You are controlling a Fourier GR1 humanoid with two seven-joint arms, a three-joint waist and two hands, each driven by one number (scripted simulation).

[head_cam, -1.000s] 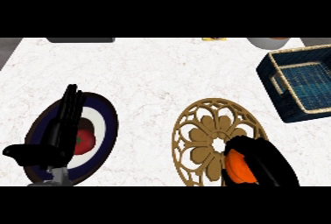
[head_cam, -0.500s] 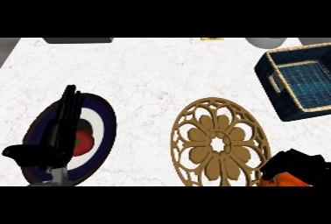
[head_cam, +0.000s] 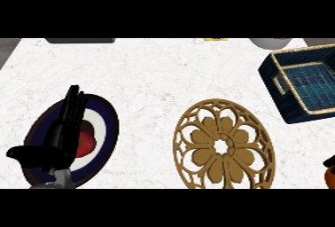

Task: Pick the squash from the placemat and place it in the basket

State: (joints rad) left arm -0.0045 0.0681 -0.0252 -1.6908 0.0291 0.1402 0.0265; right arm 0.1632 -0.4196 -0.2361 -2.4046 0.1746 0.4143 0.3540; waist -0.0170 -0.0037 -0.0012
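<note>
head view, looking steeply down on my white marbled counter (head_cam: 144, 80). my left hand (head_cam: 62, 137) shows at the lower left, fingers straight and together pointing up the frame, thumb stuck out to the left, holding nothing; it rests over a round plate (head_cam: 108, 126) ringed dark blue and white, with a red patch (head_cam: 85, 142) showing just right of my fingers. my right hand (head_cam: 331, 160) is only a black sliver at the right edge, low down; i cannot tell how its fingers stand. just under that sliver an orange bit, the squash (head_cam: 329, 176), sits at the very edge, mostly cut off, well right of the placemat and below the basket. placemat (head_cam: 223, 144) lies lower centre, a tan openwork disc with a flower pattern, nothing on it. basket (head_cam: 302, 82), dark blue with a pale woven rim, sits at the right, tilted in the frame, nothing in it. along the far edge: a grey object (head_cam: 79, 40), a small yellow thing (head_cam: 216, 39) and a pale rounded thing (head_cam: 271, 42), all cut off. no labels or writing readable anywhere. against a second ago: my right hand and the squash then lay over the placemat's lower right rim; half a second ago they were off it at the lower right corner; now they are nearly out of frame. my left hand has not shifted.
</note>
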